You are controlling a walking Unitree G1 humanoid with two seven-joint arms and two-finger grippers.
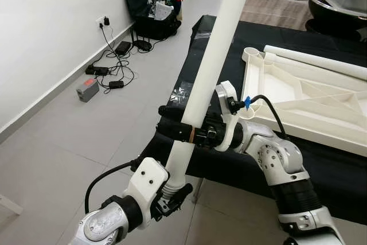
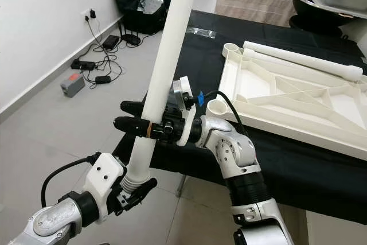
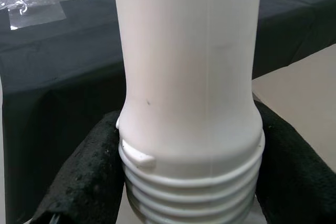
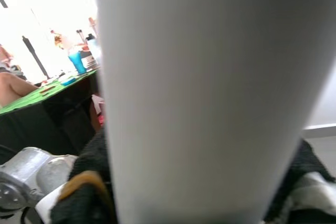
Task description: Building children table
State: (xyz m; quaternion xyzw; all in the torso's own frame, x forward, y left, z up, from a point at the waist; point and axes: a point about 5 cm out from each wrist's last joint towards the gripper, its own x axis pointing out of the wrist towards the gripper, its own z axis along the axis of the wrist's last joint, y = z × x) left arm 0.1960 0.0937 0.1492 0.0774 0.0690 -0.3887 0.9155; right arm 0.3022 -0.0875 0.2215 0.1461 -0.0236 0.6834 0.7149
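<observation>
A: Where do we hold the leg?

B: Left gripper pinches its threaded end; right gripper clamps it higher up. It stands tilted off the table edge, over open floor. Tabletop lies upside down nearby.

2 table legs, 1 tabletop, 2 claws
</observation>
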